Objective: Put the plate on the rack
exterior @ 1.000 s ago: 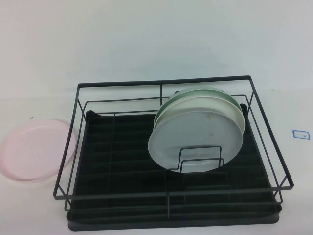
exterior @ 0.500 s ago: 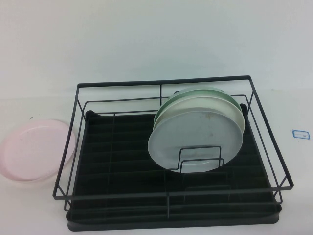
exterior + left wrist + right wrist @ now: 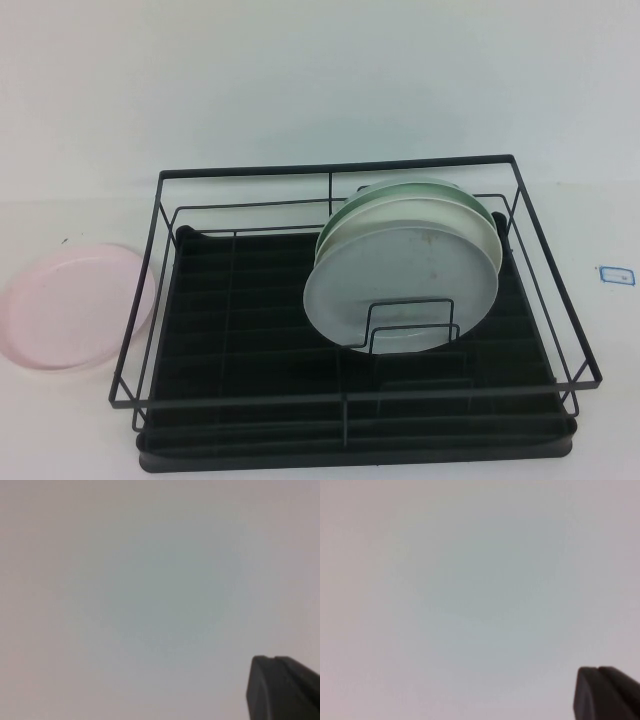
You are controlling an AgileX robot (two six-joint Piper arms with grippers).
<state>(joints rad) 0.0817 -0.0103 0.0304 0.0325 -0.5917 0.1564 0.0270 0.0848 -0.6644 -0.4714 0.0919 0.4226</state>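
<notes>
1. Nothing has shifted across the last second: the pale pink plate [image 3: 72, 307] lies flat on the bench [image 3: 300, 90] at the left edge of the high view, just outside the rack [image 3: 355, 400].
2. The rack's wire holder [image 3: 412, 325] at centre right carries a white plate [image 3: 400, 285] with green plates [image 3: 400, 190] behind it.
3. Neither arm shows in the high view. The left end effector [image 3: 282, 687] and right end effector [image 3: 607, 692] each appear only as a dark corner against blank white; both are closed and empty.
4. My judgement: the task has not begun.
</notes>
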